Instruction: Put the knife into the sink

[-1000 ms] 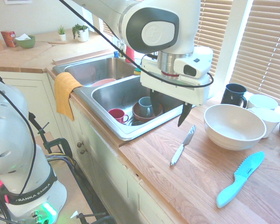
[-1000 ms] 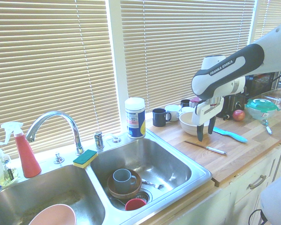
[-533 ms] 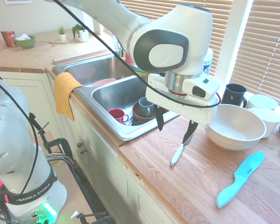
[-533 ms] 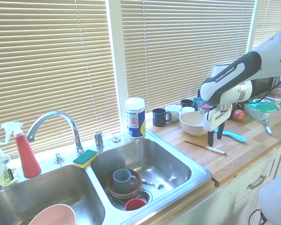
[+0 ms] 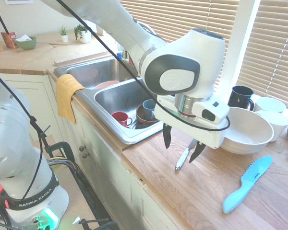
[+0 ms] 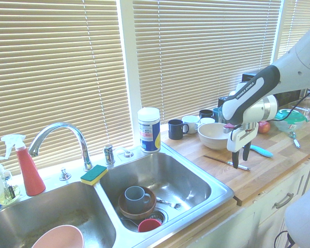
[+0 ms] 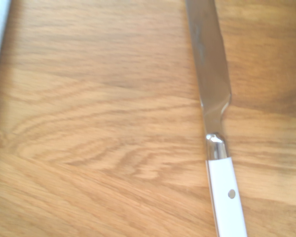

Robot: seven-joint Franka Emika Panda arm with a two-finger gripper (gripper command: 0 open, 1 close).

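Note:
The knife (image 5: 181,161) lies flat on the wooden counter, silver blade pointing toward the white bowl, white handle (image 7: 226,192) toward the counter's front edge. My gripper (image 5: 182,144) hangs low over it, open, one dark finger on each side of the knife near where blade meets handle, nothing held. From the other side the gripper (image 6: 241,157) stands just above the knife (image 6: 219,160). The sink (image 5: 128,136) is left of the gripper; its nearer basin (image 6: 182,176) holds a brown bowl with a grey cup and a red cup.
A large white bowl (image 5: 248,132) sits close behind the gripper, with mugs beyond it. A turquoise serrated knife (image 5: 247,183) lies to the right on the counter. An orange cloth (image 5: 67,93) hangs over the sink's front. A sponge (image 6: 94,174) and tap stand behind the basins.
The gripper has come down and toward the counter's front edge, from above the blade tip to straddling the knife. It stayed open; the knife has not moved.

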